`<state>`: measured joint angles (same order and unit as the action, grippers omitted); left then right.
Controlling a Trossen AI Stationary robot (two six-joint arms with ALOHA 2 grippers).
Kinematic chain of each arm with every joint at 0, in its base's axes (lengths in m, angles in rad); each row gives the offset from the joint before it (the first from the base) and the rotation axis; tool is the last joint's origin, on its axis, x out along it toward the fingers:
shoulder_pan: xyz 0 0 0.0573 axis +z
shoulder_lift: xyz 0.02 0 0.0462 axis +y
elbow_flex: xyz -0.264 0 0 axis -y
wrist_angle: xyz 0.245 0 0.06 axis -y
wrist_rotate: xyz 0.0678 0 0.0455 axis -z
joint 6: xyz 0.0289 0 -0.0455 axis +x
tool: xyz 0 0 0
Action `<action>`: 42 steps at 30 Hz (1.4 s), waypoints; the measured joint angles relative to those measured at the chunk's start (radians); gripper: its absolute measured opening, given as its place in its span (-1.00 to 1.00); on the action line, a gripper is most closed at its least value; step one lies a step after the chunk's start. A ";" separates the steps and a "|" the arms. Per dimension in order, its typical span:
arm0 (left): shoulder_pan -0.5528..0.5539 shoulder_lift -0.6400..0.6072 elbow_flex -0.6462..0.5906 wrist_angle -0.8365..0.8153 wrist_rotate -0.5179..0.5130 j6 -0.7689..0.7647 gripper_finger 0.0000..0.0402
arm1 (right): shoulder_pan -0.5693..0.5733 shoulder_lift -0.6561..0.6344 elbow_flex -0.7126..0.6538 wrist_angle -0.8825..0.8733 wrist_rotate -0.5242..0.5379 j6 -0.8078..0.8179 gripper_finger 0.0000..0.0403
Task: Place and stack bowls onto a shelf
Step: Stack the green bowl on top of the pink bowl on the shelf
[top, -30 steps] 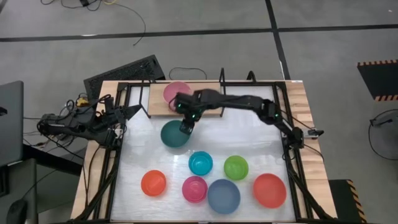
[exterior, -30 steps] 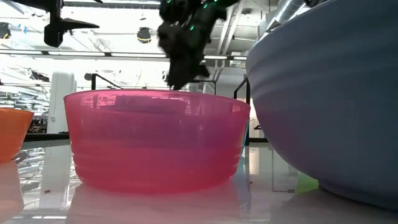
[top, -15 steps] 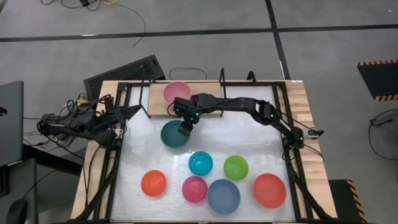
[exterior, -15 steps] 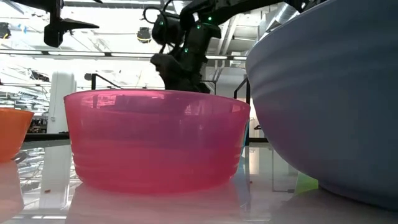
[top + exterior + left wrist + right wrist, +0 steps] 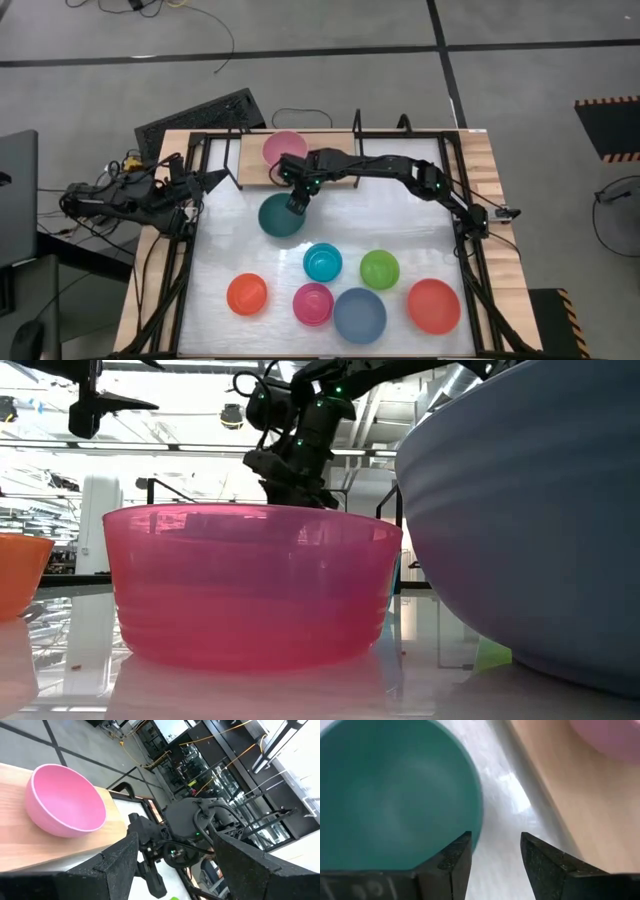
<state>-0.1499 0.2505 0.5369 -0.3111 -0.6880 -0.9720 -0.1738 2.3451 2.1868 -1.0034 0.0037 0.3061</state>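
Green bowl (image 5: 282, 217): rim is straddled by the spread right hand (image 5: 296, 204).
Grip: rim should be pinched squarely before lifting.
Shelf (image 5: 340, 146): pink bowl (image 5: 284, 148) is already placed.

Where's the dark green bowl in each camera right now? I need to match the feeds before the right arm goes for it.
High view: the dark green round plastic bowl sits on the white table just in front of the light-wood shelf, under the right gripper.
Low view: not visible.
Left wrist view: not in it.
Right wrist view: it fills the left half of the frame, at the open fingers.
Shared landmark: the pale pink bowl on the shelf.
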 joint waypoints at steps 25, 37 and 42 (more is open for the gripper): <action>0.000 0.000 0.000 -0.014 0.000 -0.020 0.22 | 0.014 0.001 -0.082 0.040 -0.005 0.018 -0.34; 0.000 0.000 0.000 -0.014 0.002 -0.020 0.22 | 0.016 -0.029 -0.079 0.010 -0.156 0.010 -0.86; 0.000 0.000 0.000 -0.014 0.002 -0.020 0.22 | 0.006 -0.097 -0.011 -0.019 -0.215 -0.026 -0.86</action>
<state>-0.1498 0.2508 0.5369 -0.3252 -0.6861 -0.9918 -0.1679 2.2478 2.1757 -1.0225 -0.2109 0.2801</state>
